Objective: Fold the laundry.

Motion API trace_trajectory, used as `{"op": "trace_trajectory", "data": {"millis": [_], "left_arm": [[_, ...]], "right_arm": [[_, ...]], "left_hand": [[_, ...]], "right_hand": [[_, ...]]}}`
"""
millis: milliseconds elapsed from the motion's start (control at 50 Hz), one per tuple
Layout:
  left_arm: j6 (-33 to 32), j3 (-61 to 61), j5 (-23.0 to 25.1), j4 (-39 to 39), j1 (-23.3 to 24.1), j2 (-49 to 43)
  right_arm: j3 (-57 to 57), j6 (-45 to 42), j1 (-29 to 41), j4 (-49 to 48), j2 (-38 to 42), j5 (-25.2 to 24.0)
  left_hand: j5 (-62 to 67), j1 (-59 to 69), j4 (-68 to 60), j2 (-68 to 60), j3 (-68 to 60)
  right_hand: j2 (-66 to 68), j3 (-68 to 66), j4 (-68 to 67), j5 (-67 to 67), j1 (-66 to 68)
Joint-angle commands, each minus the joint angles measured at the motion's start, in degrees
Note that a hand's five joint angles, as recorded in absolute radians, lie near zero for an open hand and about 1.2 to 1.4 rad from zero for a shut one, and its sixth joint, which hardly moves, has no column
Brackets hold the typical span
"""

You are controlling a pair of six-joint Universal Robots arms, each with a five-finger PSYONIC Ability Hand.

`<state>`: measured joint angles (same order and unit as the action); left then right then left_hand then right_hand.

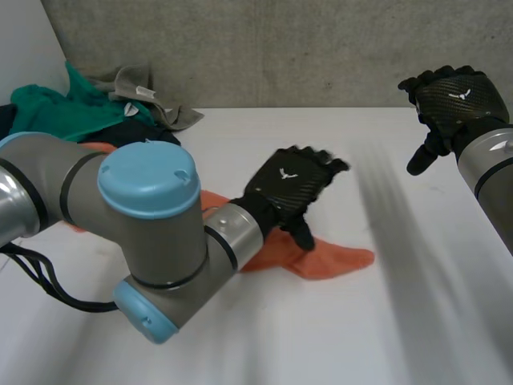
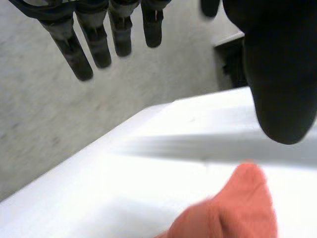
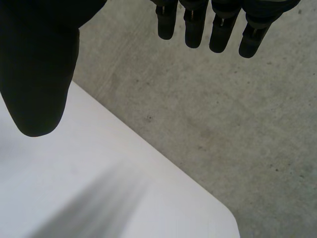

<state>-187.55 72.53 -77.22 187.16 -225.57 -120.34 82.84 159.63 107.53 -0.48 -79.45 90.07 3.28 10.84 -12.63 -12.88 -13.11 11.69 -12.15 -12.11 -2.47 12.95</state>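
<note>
Overhead, from the head view, the left arm reaches across the white table surface (image 1: 385,337), and its black left hand (image 1: 292,188) sits above a crumpled orange fabric cloth (image 1: 337,261) lying flat near the middle. The fingers are spread and relaxed, gripping nothing, with the thumb pointing down toward the cloth. The black right hand (image 1: 457,100) is raised over the far right part of the surface, well apart from the cloth, its fingers loosely bent and empty. A heap of teal, grey and dark garments (image 1: 64,112) lies at the far left corner against the grey concrete wall (image 1: 321,48).

Next, in the left wrist view, straight fingers (image 2: 84,49) and a thick thumb (image 2: 280,74) hang apart and released, and the rounded orange end of the cloth lies on the surface below the palm, nearer the thumb.

Lastly, in the right wrist view, that hand's fingers (image 3: 198,25) and thumb (image 3: 39,64) are likewise spread and slack over the surface's bare rounded corner.
</note>
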Motion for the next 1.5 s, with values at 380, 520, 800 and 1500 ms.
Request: {"op": "trace_trajectory", "data": {"millis": [380, 520, 800, 1500], "left_arm": [[-24.33, 13.87, 1.19, 1.19, -37.82, 8.04], [-32.96, 10.01, 3.21, 1.45, -42.41, -1.46], [-35.87, 3.76, 9.81, 4.96, -39.87, -10.71], [-20.66, 13.61, -11.1, 2.95, -4.53, 1.07]], "right_arm": [[1.1, -5.91, 17.88, 7.27, 10.52, -8.96], [0.3, -6.35, 22.55, -3.37, 18.27, -2.79], [-3.48, -6.79, 22.9, -7.95, 28.3, -1.65], [-8.58, -19.1, -1.79, -5.06, 23.29, 4.51]], "left_hand": [[-0.87, 1.57, 0.22, 0.47, 0.7], [-1.72, 0.72, 1.07, 1.32, 1.55], [40.25, 42.69, -40.9, -40.65, -40.42], [14.68, 17.12, -15.33, -15.08, -14.85]], "right_hand": [[-1.69, 2.15, 2.11, 2.47, -2.95], [-1.69, 2.15, 2.11, 2.47, -2.95], [61.55, -61.08, -61.13, -60.77, 60.29], [-1.69, 2.15, 2.11, 2.47, -2.95]]}}
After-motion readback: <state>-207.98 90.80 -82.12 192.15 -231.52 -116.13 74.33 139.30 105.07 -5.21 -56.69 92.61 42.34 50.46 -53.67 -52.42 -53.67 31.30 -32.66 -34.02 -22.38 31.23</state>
